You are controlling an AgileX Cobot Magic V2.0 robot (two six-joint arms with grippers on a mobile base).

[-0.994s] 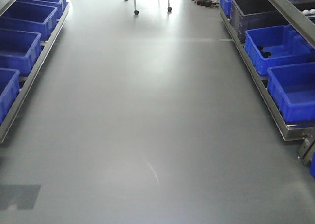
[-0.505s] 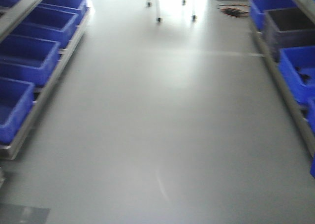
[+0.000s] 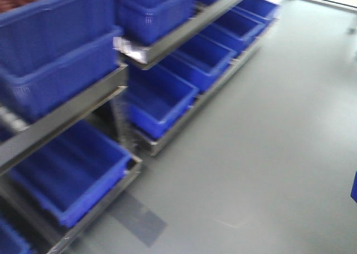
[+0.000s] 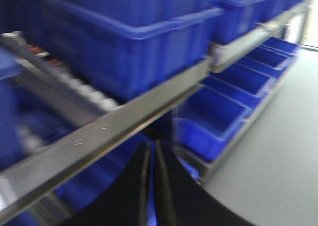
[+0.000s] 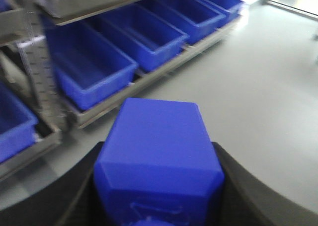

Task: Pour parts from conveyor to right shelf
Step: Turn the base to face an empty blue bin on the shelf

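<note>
Turned from the aisle toward the shelf (image 3: 184, 32), my right hand (image 5: 159, 186) clamps the block (image 5: 156, 131), left hand (image 4: 151, 154) closed.

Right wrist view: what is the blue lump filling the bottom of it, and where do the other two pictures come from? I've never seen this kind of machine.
This is a wheeled robot with two arms, each ending in a two-fingered gripper with a camera behind it. The right wrist view looks past the right gripper, whose dark fingers clamp a glossy blue block. The left wrist view shows the left gripper shut, holding nothing. The front view comes from the robot's body: a steel rack loaded with blue bins beside grey floor. All three are blurred.
</note>
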